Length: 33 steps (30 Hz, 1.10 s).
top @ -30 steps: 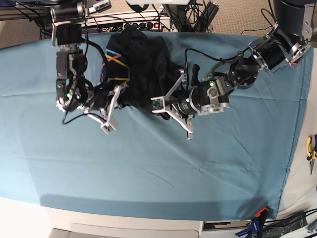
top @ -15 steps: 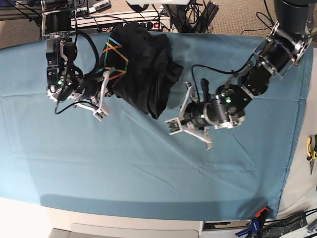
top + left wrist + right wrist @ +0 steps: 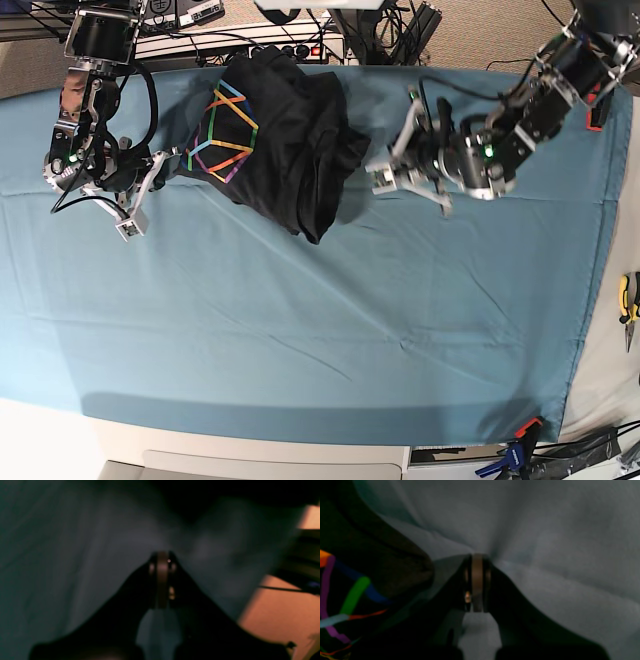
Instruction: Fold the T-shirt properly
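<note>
**Black shirt bunched at the far edge, both arms off to the sides**

Black cotton, crumpled: the T-shirt [image 3: 285, 140] lies in a loose heap near the far edge of the tabletop [image 3: 300, 330], left of centre in the base view. Rainbow line print faces up on the heap's left part. Folds pile darker toward the right, with a lobe of fabric trailing down toward the near side. Not flat, not folded.

Teal cloth [image 3: 420, 300] covers the tabletop, with shallow creases across the middle.

Right end effector [image 3: 163, 164] sits just left of the shirt in the base view, its tips at the shirt's left edge. Its wrist view shows the two fingers pressed together, clenched, tips down, well above the pale cloth; the printed fabric lies close at the left of that view. Whether any shirt fabric is pinched between the tips, cannot tell.

Left end effector [image 3: 378, 172] sits to the right of the shirt in the base view, close to the fabric's right edge, over the cloth. Its wrist view is blurred but shows the fingers together, clenched, nothing visible between them.

Pliers [image 3: 628, 300] with yellow handles lie off the cloth at the right edge. Blue clamp [image 3: 520, 452] grips the cloth's near right corner. Cables and a power strip [image 3: 280, 45] run behind the far edge.
</note>
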### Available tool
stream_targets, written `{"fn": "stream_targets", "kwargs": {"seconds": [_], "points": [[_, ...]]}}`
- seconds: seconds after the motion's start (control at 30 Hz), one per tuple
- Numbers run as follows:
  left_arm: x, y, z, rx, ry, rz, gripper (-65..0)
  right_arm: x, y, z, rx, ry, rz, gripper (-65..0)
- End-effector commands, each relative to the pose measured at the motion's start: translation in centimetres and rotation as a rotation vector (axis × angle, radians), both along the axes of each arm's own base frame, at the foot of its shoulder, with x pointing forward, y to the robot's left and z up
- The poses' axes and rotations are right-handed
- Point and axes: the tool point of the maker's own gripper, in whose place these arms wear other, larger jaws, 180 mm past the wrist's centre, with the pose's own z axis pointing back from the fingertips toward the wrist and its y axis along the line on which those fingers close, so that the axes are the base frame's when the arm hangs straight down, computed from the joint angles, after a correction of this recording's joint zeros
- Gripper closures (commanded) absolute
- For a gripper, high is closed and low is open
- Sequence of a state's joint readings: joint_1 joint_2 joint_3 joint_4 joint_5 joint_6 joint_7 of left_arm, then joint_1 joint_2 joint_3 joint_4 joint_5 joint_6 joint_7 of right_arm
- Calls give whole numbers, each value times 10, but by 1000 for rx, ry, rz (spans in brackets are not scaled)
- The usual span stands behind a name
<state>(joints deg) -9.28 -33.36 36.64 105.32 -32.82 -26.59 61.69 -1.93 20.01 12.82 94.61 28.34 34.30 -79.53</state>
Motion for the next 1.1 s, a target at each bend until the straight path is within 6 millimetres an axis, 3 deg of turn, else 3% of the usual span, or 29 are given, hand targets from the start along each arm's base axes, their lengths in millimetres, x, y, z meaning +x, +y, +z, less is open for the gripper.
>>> {"fn": "stream_targets", "kwargs": {"seconds": [0.0,0.17,0.27,0.4,0.67,0.8,1.07], "points": [[1,-6,12,-36,-20,-13,0,3,-10,7,-33,-9,-8,0],[-26,-18,13,-84,12,-41,0,5,-9,7,-27,-22,-7,0],[-35,-26,15,-126,16,-84,0,11,2,12,32,-50,2,0],[-27,-30,18,-151,-40,-87,0,25,15,23,106,-121,13,0],[-24,-46,23,-198,-68,-85,0,51,20,46,131,-207,18,0],[-30,-53,22,-220,-57,-83,0,54,21,49,137,-220,19,0],[-30,-50,12,-214,-38,-65,0,55,26,50,161,-225,33,0]]}}
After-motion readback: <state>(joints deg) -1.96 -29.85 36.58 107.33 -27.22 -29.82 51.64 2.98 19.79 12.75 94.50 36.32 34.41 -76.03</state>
